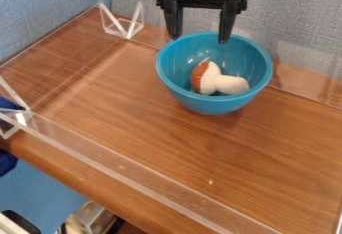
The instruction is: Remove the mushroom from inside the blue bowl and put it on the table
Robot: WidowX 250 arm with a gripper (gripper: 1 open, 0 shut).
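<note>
While the mushroom point(218, 79) is lying inside the blue bowl point(175, 72), the gripper point(201, 36) is hovering above — fingers spread, grasping nothing

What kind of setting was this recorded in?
Probably a robotics lab or test station: a robot gripper hangs over a wood-grain tabletop with a clear rim, and grey fabric-like panels stand behind.
</note>
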